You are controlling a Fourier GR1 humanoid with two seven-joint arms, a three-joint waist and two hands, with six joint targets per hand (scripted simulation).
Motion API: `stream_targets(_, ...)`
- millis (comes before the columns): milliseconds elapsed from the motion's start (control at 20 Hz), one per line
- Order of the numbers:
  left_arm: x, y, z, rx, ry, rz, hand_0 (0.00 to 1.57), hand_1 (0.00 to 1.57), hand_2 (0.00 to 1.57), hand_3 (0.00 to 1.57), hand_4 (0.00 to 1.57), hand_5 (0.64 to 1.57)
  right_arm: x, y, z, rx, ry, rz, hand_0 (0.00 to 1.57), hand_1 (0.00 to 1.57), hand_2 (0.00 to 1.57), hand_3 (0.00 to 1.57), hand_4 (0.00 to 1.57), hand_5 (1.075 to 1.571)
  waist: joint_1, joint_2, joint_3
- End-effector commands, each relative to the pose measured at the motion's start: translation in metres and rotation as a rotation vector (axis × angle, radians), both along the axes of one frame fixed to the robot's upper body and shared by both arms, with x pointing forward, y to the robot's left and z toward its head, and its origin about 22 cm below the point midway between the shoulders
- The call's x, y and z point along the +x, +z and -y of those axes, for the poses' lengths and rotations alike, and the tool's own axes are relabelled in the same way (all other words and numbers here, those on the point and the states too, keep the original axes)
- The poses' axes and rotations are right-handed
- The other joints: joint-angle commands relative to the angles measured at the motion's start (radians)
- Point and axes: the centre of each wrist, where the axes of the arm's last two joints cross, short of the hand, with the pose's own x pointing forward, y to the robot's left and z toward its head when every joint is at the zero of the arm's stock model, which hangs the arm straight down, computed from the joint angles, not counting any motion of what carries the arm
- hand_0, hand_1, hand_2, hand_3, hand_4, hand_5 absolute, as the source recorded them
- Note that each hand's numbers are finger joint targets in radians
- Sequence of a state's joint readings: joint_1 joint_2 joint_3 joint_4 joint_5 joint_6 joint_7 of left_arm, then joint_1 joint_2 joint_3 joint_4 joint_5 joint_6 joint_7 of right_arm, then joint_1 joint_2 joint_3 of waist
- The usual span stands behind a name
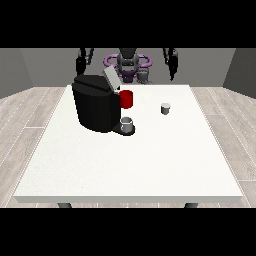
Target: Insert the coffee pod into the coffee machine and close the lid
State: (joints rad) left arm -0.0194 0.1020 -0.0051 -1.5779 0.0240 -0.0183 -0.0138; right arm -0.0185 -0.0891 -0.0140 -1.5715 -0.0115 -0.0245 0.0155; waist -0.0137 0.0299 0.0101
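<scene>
Step in hand: pre-grasp, nothing touched yet. Coffee pod (165, 108) upright on white table (150, 160), right of coffee machine (96, 102), well apart. Lid (111, 78) up, tilted open. Both hands raised near robot: view's left (80, 62), view's right (172, 65); fingers' state can't tell. Next prob: view's-right hand down to pod, fingers round it.

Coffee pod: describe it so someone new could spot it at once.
Start at the big black coffee machine on the white table. Look toward the view's right, past the red part on the machine's side. The coffee pod is the small grey cylinder standing alone, apart from the cup under the machine's spout.
</scene>
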Motion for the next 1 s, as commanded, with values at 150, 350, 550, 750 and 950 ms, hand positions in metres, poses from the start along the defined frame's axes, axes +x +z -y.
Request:
stream_targets(150, 0.01, -0.005, -0.008, -0.059, -0.017, 0.096, 0.0, 0.0, 0.0, 0.0, 0.24, 1.571, -0.006, -0.016, 0.001, -0.005, 0.028, -0.025, 0.0, 0.0, 0.0, 0.0, 0.13, 1.571, -0.004, -0.019, -0.0102)
stream_targets(350, -0.008, -0.019, -0.026, 0.053, -0.034, 0.104, 0.0, 0.0, 0.0, 0.0, 0.26, 1.571, -0.002, -0.003, 0.003, 0.067, -0.137, 0.079, 0.0, 0.0, 0.0, 0.0, 0.11, 1.571, -0.019, -0.049, -0.0104)
stream_targets(550, 0.008, -0.002, -0.039, 0.192, -0.052, 0.121, 0.0, 0.0, 0.0, 0.0, 0.0, 1.571, -0.004, -0.016, -0.012, 0.069, -0.136, 0.098, 0.0, 0.0, 0.0, 0.0, 0.14, 1.571, -0.019, -0.021, -0.0099)
stream_targets(750, 0.028, 0.007, -0.061, 0.267, -0.023, 0.068, 0.0, 0.0, 0.0, 0.0, 0.0, 1.571, 0.007, -0.003, -0.013, 0.047, -0.119, 0.132, 0.0, 0.0, 0.0, 0.0, 0.17, 1.571, -0.046, 0.021, -0.0101)
stream_targets(950, 0.059, 0.032, -0.065, 0.216, -0.028, -0.032, 0.0, 0.0, 0.0, 0.0, 0.0, 1.571, 0.013, 0.005, -0.01, 0.073, -0.079, 0.132, 0.0, 0.0, 0.0, 0.0, 0.13, 1.571, -0.079, 0.024, -0.01)
